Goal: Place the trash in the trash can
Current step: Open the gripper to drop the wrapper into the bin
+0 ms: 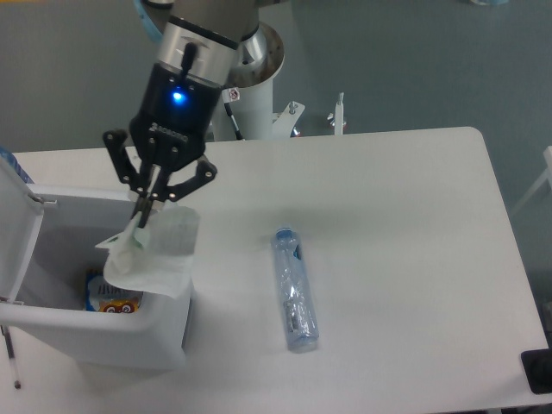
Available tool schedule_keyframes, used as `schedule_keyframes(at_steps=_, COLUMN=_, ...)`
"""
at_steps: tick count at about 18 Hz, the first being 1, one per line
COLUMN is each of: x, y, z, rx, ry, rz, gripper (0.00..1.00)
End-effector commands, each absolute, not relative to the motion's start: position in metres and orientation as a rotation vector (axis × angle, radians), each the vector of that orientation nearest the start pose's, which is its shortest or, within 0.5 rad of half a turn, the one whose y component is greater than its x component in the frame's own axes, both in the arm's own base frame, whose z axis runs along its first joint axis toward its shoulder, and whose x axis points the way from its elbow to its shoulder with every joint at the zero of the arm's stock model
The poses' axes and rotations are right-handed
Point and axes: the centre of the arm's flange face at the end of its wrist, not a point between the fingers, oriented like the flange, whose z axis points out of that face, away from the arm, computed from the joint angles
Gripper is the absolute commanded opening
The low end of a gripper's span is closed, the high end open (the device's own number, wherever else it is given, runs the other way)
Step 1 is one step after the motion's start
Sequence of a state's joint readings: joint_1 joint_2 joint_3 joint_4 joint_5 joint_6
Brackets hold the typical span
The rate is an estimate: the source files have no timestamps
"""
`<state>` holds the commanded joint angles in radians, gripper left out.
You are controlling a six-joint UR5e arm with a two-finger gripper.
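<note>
gripper (143,213) pinching plastic bag (152,254), bag hangs below, over trash can (95,323)

I see black gripper (143,212) with blue light, whitish translucent bag (151,256), white bin (95,323), blue-orange packet (102,296) inside, clear bottle (293,289) blue-capped, white table (405,224).

The arm reaches down from the upper left, its wrist lit by a blue light. The hand (143,214) points downward, fingers pinched together on the plastic bag (151,259).
</note>
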<state>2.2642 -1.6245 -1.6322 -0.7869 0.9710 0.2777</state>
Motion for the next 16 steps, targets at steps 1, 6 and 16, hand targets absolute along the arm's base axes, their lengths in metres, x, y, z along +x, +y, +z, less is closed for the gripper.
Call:
schedule_keyframes(at_steps=1, x=-0.2, y=0.539, z=0.538, rx=-2.278, ry=-0.226, rz=-0.254, gripper=0.68)
schedule_keyframes(at_steps=6, x=-0.202, y=0.54, z=0.537, rx=-2.278, ry=-0.215, rz=-0.246, gripper=1.0)
schedule_keyframes(at_steps=16, x=-0.302, y=0.543, z=0.528, rx=-2.269, ry=-0.371, rz=-0.152, gripper=1.0)
